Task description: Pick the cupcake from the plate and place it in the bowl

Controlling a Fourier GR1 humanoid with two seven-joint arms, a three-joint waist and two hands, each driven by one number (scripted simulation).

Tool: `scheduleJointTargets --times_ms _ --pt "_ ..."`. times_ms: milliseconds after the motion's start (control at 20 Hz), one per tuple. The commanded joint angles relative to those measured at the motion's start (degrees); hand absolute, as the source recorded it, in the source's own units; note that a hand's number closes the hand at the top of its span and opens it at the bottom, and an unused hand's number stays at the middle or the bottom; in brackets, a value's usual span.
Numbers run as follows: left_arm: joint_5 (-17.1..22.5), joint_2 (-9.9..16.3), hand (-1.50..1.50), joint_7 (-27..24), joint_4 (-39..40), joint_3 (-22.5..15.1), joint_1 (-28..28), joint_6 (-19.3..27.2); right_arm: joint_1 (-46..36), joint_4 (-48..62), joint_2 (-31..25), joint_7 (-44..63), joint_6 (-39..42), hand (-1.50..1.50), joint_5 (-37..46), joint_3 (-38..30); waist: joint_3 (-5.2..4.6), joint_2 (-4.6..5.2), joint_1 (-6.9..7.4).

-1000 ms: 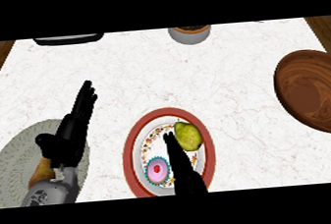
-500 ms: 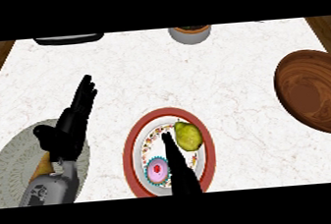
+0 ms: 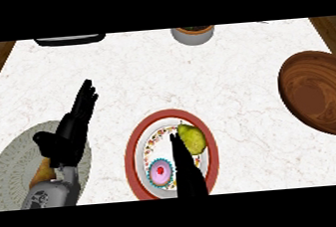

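A cupcake point(image 3: 159, 172) with pink icing and a blue wrapper sits at the near side of a red-rimmed plate point(image 3: 138, 141). A green pear point(image 3: 192, 137) lies on the same plate, further back and to the right. My right hand point(image 3: 184, 165) comes in from the lower edge over the plate, fingers straight, just right of the cupcake and beside the pear. It holds nothing. My left hand point(image 3: 70, 129) rests open at the left, fingers pointing up. A brown wooden bowl point(image 3: 318, 92) stands at the right edge.
A round grey-green mat point(image 3: 12, 166) lies under my left forearm at the lower left. A small pot point(image 3: 194, 34) stands at the back centre and a dark flat object point(image 3: 70, 40) at the back left. Wooden strips border the white counter at both sides.
My right hand is in about the same place over the plate. The left hand, cupcake and pear are as before.
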Motion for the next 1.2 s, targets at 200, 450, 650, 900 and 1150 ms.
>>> scheduleJointTargets --times_ms 200,450,650,900,1150 --pt "-0.52 -0.98 0.00 -1.63 4.42 2.36 -2.85 -2.39 -3.44 4.18 0.05 -3.69 3.31 -1.50 -6.76 -3.35 0.01 0.19 -0.08" --pt "-2.57 -1.34 0.00 1.42 -0.41 0.52 -0.70 -0.43 -5.48 12.78 0.05 -8.83 3.62 1.50 -4.55 5.12 0.02 0.20 0.36" --pt "-1.78 -2.05 0.00 -1.29 2.84 1.95 -1.05 -1.71 -11.39 14.35 0.04 -6.57 1.83 1.50 -7.62 7.98 0.01 0.23 0.46" --pt "-4.44 -4.65 0.00 -1.50 2.22 0.26 -0.70 0.19 -11.89 9.30 0.02 -3.84 -0.91 1.50 -9.41 11.52 0.01 0.17 0.26" --pt "-2.21 -1.84 0.00 2.42 -1.77 2.82 -0.90 -1.30 -11.89 4.08 -12.69 -11.95 -0.23 1.50 -14.84 -8.37 0.07 0.08 -0.57"
